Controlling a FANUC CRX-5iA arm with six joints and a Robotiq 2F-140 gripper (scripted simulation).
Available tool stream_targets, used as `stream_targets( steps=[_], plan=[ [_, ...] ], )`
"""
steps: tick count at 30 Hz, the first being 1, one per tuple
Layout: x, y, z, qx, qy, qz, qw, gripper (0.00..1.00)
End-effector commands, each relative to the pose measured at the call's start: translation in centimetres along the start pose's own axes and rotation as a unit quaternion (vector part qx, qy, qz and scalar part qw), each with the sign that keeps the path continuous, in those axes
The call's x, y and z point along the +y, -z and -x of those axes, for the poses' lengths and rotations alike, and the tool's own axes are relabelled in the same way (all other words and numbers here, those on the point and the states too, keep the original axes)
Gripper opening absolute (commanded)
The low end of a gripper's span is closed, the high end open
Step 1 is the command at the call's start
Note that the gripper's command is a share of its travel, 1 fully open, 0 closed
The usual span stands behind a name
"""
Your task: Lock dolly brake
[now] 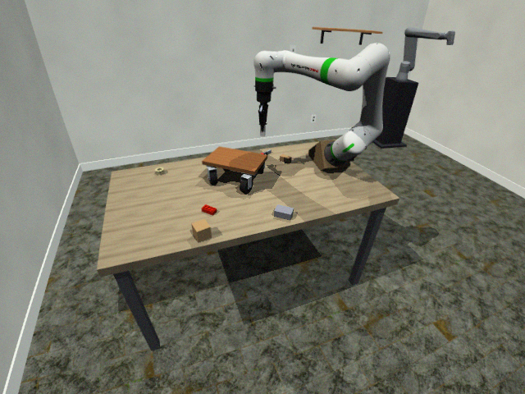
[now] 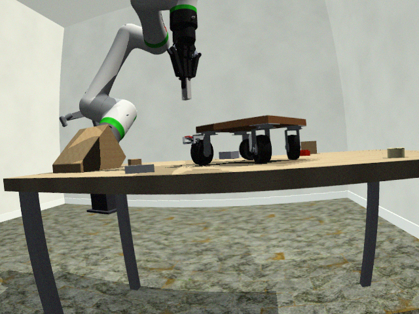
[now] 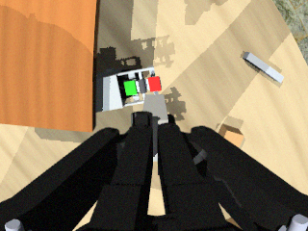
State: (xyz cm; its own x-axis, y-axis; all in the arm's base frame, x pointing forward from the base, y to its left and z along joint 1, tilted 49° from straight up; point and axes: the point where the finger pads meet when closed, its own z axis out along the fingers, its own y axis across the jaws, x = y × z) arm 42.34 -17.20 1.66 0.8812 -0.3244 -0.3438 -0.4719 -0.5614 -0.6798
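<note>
The dolly (image 1: 235, 158) (image 2: 250, 122) (image 3: 45, 38) has an orange-brown wooden deck and black caster wheels, and stands with its wheels on the table (image 1: 148, 237). Its brake pedal (image 3: 142, 85) (image 2: 188, 138) sticks out from the caster at the dolly's corner nearest the arm. In the wrist view the green end lies toward the deck and the red end (image 3: 154, 84) points outward. My gripper (image 1: 262, 130) (image 2: 185, 95) (image 3: 154, 110) is shut and empty. It points straight down and hangs well above the pedal, touching nothing.
A wooden wedge block (image 1: 321, 154) (image 2: 88, 150) stands by the arm's base. Near the pedal lie a small brown block (image 1: 285, 158) (image 3: 233, 134) and a grey bar (image 2: 139, 168) (image 3: 262, 67). Farther off are a red brick (image 1: 208, 208), a grey block (image 1: 283, 211), a wood cube (image 1: 201, 230) and a tape roll (image 1: 159, 170).
</note>
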Motion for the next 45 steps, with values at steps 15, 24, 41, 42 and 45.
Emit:
stream_targets(
  steps=[15, 24, 41, 42, 45],
  plan=[
    [0.0, -1.7, -0.1, 0.002, -0.402, -0.005, 0.916, 0.00],
    [0.0, -2.6, -0.1, 0.001, -0.561, -0.010, 0.828, 0.00],
    [0.0, -3.7, -0.1, -0.001, -0.805, -0.018, 0.592, 0.00],
    [0.0, -3.7, 0.0, -0.002, -0.816, -0.019, 0.578, 0.00],
    [0.0, -3.7, 0.0, -0.002, -0.849, -0.019, 0.529, 0.00]
  ],
)
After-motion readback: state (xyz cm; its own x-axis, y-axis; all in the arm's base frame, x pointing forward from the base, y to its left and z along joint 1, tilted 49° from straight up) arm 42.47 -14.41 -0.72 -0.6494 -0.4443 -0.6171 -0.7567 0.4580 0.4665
